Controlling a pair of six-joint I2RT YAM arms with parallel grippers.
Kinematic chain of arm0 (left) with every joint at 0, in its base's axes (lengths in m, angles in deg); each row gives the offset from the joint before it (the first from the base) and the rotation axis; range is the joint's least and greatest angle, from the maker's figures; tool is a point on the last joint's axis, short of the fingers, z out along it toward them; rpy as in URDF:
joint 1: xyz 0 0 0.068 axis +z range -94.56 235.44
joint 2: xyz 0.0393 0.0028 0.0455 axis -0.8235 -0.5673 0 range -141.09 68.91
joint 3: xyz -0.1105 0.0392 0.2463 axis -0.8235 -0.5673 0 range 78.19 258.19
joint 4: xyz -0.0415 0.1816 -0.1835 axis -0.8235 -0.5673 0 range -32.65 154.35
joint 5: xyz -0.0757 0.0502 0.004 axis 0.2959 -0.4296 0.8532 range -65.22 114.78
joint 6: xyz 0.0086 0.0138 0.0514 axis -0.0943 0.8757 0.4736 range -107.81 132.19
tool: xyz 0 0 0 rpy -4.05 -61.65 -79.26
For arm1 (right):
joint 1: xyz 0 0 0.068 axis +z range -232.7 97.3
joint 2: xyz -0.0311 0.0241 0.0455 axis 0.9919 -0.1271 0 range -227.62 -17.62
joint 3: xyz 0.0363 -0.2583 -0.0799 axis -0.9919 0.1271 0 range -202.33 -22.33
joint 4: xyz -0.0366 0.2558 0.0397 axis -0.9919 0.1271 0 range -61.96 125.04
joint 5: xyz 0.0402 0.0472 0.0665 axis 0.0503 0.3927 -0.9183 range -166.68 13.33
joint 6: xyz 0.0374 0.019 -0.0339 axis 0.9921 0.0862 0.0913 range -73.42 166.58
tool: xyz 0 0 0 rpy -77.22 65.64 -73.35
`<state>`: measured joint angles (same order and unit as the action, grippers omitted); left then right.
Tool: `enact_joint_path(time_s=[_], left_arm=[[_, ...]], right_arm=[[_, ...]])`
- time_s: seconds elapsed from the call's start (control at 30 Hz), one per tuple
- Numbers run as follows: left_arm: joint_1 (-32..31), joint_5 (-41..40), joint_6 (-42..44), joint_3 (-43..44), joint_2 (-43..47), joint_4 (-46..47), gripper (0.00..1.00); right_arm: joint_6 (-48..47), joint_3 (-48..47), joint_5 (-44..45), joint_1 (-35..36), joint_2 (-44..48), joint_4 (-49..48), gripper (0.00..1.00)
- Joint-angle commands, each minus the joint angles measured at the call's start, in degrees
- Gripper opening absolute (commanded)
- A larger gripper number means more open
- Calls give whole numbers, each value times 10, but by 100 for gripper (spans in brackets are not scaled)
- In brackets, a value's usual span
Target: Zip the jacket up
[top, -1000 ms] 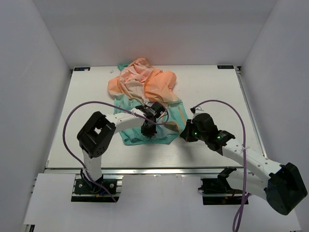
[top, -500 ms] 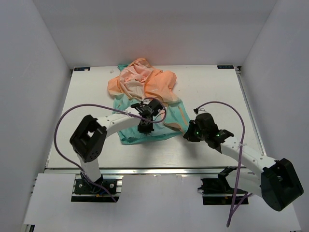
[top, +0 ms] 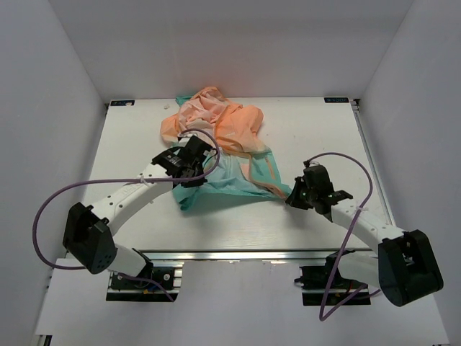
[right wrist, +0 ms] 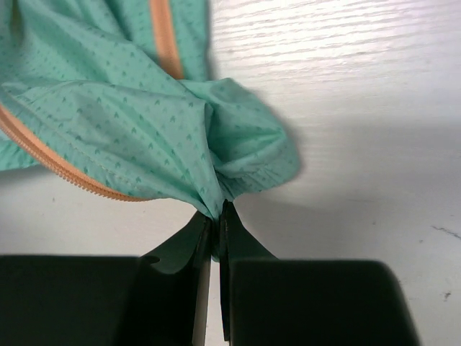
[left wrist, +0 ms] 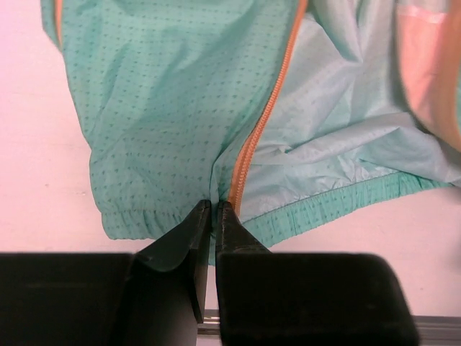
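Lying crumpled on the counter (top: 324, 130) toward its far edge, the windbreaker (top: 223, 130) looks light, limp and slippery, best held at its elastic hem (left wrist: 317, 209), where the left gripper (left wrist: 214, 207) pinches beside the orange zipper (left wrist: 259, 122) and the right gripper (right wrist: 216, 214) clamps the near-right corner.

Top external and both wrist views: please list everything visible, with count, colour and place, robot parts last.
jacket: one; peach-orange upper part, teal-green lower part; crumpled on the middle of the table, hem toward the arms.
zipper: one, orange; runs up the jacket front from the hem.
table: one, white; under everything.
enclosure walls: pale grey; left, right and far sides.
purple cables: two; one looping along each arm.
left gripper: black fingers, shut on the jacket hem at the zipper's lower end.
right gripper: black fingers, shut on a bunched teal corner of the jacket at its right side.
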<state>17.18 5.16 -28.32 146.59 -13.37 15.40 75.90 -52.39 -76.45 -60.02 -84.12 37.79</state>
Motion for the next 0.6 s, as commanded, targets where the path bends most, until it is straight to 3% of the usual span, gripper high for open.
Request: enact_joint_path(time_s=[0.0,0.57], left_arm=[[12,-10,2,-24,28,-8,3],[29,23,2,-67,32,4,6]], right_arm=[[-10,6,2,-21,-4,-7,0],[-24,5,21,-88,-10,24,0]])
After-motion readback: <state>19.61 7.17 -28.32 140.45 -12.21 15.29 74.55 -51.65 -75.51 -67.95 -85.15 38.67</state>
